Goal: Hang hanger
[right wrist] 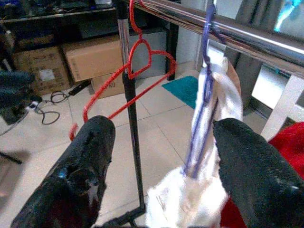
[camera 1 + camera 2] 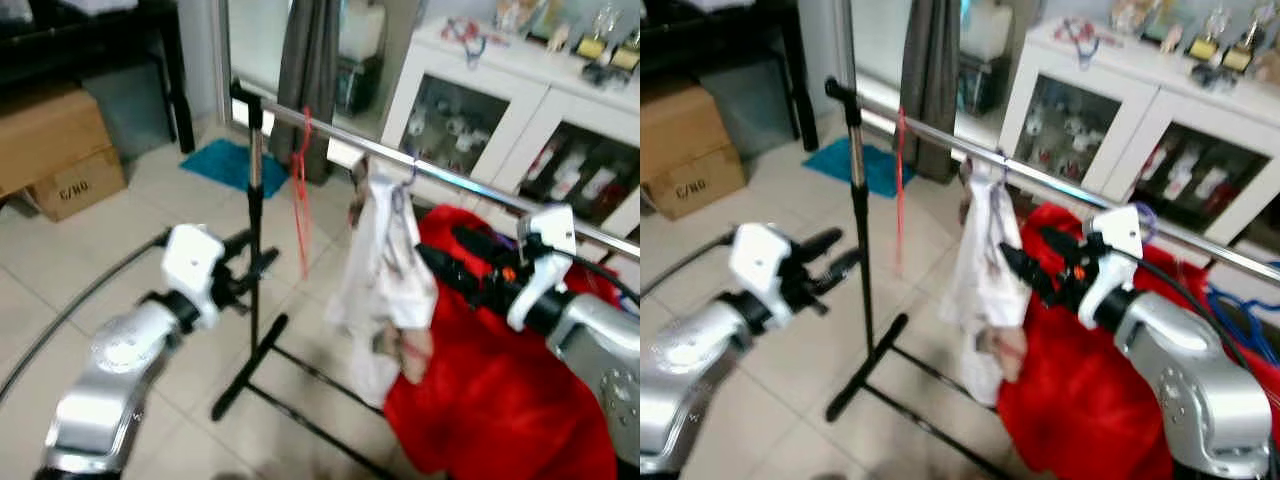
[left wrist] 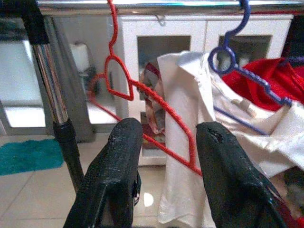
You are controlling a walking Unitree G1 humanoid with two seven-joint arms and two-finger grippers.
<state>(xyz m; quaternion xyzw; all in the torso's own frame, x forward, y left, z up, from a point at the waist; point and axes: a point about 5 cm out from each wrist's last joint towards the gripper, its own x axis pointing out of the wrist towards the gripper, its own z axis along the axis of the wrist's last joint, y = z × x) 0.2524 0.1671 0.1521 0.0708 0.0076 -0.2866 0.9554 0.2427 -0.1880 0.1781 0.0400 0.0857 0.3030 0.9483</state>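
Left gripper (image 3: 164, 178): fingers spread wide, nothing between them, raised at lower left of the head view beside the rack's black post (image 2: 254, 215). Right gripper (image 1: 161, 180): fingers also wide apart, holding nothing, at right of the head view, aimed at the white shirt (image 2: 385, 275).

Red hanger (image 3: 137, 97): hooked over the chrome rail (image 2: 440, 172), just right of the post and left of the shirt. Hook up. In the head views it appears edge-on, a thin red vertical line; long axis runs roughly across the rail.

Shirt hangs on a blue hanger (image 3: 237, 66) on the same rail. Red cloth (image 2: 500, 380) hangs to its right, touching it.

Floor: pale tiles (image 2: 110, 250). Teal mat (image 2: 235, 162) upper centre-left, cardboard boxes (image 2: 55, 150) upper left, white glass-door cabinet (image 2: 520, 110) upper right, grey curtain (image 2: 310, 80) at top centre.

Wrist views show the red hanger's heart-shaped neck and sloping arms. Right wrist view also shows cables (image 1: 47, 107) on the floor.
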